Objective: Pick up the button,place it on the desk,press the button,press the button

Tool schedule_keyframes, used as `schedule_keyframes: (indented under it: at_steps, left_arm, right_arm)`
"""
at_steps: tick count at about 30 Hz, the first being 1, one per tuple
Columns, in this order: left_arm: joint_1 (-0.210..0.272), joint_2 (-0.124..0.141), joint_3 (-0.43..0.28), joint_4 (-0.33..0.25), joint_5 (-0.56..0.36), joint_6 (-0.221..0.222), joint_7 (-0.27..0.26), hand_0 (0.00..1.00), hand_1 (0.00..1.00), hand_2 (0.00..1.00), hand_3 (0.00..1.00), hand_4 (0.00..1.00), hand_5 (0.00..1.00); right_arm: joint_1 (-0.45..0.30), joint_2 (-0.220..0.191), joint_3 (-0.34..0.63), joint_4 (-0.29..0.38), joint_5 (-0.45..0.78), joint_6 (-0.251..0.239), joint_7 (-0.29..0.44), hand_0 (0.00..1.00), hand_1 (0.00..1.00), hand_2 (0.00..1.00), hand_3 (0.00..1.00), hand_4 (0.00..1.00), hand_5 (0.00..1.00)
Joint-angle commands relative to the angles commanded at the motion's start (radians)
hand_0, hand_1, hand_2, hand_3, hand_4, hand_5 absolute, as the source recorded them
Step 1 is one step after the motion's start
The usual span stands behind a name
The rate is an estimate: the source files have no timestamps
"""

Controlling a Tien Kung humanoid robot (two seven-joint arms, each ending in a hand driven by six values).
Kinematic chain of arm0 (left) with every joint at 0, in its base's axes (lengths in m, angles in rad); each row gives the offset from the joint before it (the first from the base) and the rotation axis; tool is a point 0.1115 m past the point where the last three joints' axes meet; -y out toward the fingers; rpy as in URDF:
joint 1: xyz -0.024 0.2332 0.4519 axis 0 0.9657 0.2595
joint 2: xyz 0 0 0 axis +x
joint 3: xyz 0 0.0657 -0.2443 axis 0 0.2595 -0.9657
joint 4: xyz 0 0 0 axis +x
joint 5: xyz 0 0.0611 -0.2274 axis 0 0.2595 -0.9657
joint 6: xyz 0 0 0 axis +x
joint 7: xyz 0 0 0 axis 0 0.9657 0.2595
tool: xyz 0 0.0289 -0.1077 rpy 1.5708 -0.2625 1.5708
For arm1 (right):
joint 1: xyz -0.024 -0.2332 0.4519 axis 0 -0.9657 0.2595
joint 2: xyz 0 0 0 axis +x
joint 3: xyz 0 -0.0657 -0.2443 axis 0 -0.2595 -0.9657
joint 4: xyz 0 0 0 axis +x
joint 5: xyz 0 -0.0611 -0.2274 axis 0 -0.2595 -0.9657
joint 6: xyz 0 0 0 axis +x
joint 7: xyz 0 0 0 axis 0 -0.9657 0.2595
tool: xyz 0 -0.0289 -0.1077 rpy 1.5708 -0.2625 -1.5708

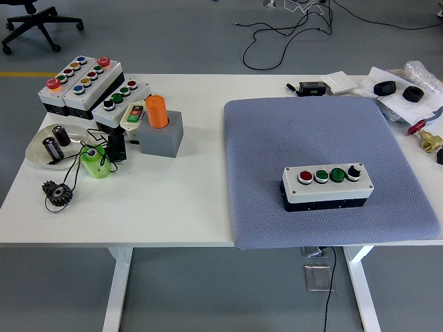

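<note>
No robot fingers show, so their state cannot be told. The white box with 4 buttons point(327, 186) sits flat on the soft grey mat point(304, 131), ready for pressing.

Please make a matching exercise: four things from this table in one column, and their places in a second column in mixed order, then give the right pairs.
Things:
1. four-button control box
2. orange cylinder
3. black gear
4. brass fitting

Places:
A. at the table's right edge
B. on the blue-grey mat
C. standing on the grey block
D. on the bare table near its left front corner

Pairs: 1-B, 2-C, 3-D, 4-A
</note>
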Motion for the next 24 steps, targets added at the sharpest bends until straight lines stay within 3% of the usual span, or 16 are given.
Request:
schedule_keyframes:
  at_steps: [18,24]
  left_arm:
    - [0.008,-0.001,0.018,0.0,-0.009,-0.002,0.001,0.609,0.553,0.512,0.469,0.272,0.978]
    - [0.013,-0.003,0.031,0.001,-0.015,-0.003,0.003,0.609,0.553,0.515,0.471,0.271,0.981]
  right_arm:
    - [0.01,0.011,-0.028,-0.018,-0.012,-0.003,-0.006,0.794,0.771,0.81,0.796,0.696,0.478]
    - [0.012,0.016,-0.036,-0.037,-0.147,0.017,-0.02,0.796,0.772,0.81,0.796,0.683,0.476]
